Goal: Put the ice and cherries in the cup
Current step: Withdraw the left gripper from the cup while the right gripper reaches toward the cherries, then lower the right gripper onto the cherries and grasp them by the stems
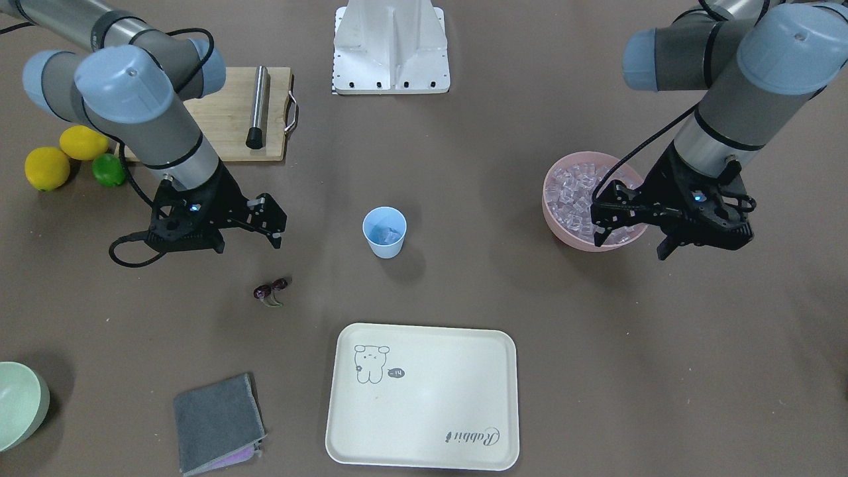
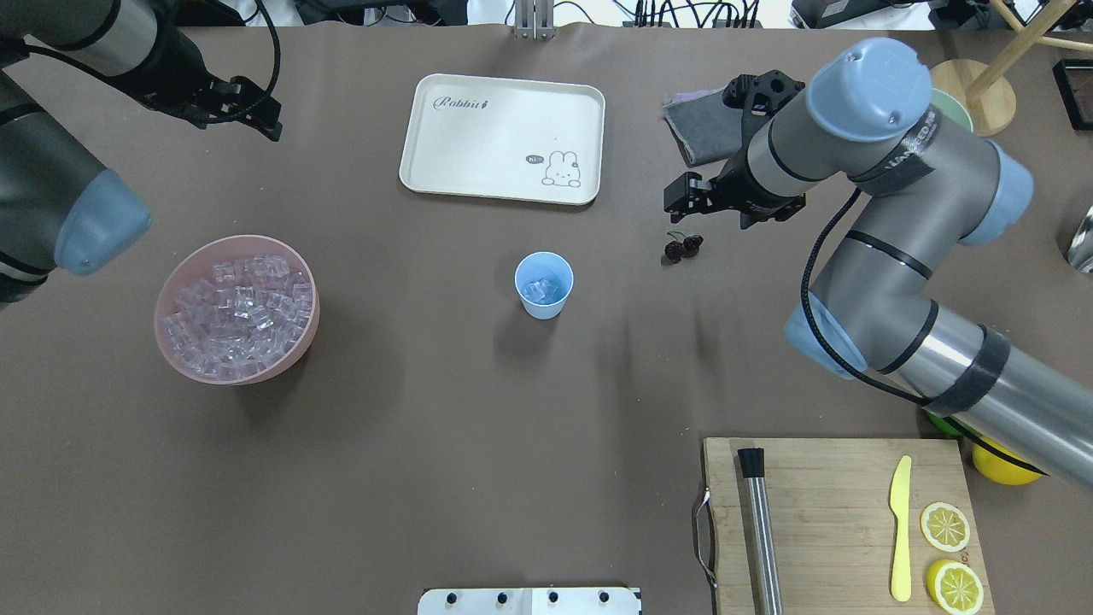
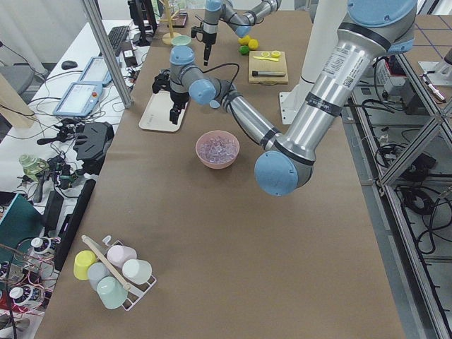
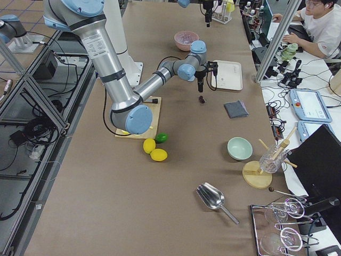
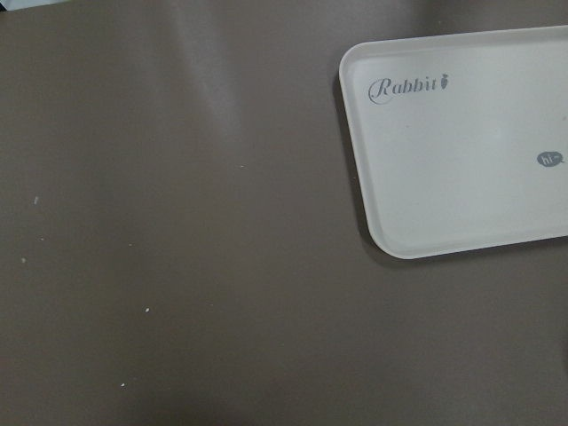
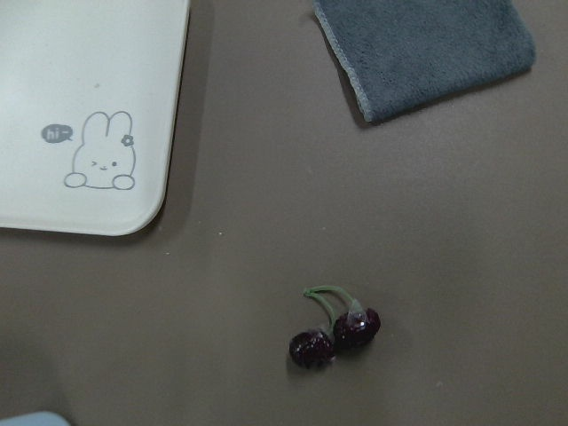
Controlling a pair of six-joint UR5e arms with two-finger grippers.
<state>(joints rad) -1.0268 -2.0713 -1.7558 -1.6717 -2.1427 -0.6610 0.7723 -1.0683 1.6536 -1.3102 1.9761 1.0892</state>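
Note:
The pale blue cup [image 1: 384,232] stands upright mid-table, with a few clear ice cubes [image 2: 542,290] in it. More ice [image 2: 239,312] fills the pink bowl [image 2: 171,342]. The two dark cherries [image 1: 270,290] lie on the table beside the cup, and they also show in the right wrist view [image 6: 335,335]. My right gripper [image 1: 273,222] hangs above and just short of the cherries, looks open, and is empty. My left gripper [image 1: 599,224] is raised beyond the pink bowl near the tray, looks open, and is empty. No fingers show in either wrist view.
A cream tray [image 1: 424,411] lies beyond the cup, with a grey cloth [image 1: 215,421] beside it. A cutting board [image 2: 828,512] holds a steel rod, a yellow knife and lemon slices. Lemons and a lime [image 1: 108,169] sit by the right arm. A pale green bowl [image 1: 20,404] stands at the table edge.

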